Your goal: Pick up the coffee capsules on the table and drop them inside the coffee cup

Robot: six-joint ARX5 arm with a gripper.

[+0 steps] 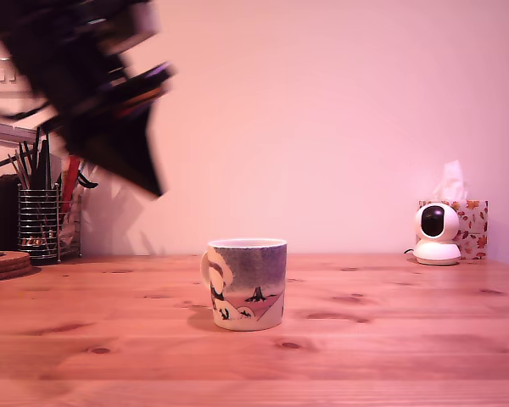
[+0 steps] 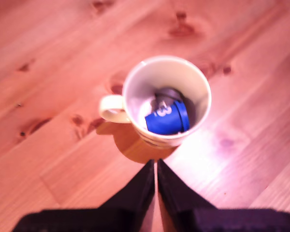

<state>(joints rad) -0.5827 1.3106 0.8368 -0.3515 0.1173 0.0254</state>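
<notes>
Fingers (image 2: pixel 156 166) nearly touching, empty, above mug (image 2: pixel 166 100) holding blue capsule (image 2: pixel 167 117) marked "3".

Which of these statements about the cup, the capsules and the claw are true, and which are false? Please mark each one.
1. The blue capsule lies inside the coffee cup. True.
2. A dark capsule still lies on the table beside the cup. False: it is in the cup, partly under the blue one, and no capsule shows on the wood.
3. The claw is shut and holds nothing. True: its jaws meet with only a thin slit between them.
4. The cup lies on its side. False: it stands upright, its opening facing up.
5. In the exterior view, the arm is at the upper left, raised above the cup. True.
6. The wire pen holder is empty. False: it holds pens.
</notes>
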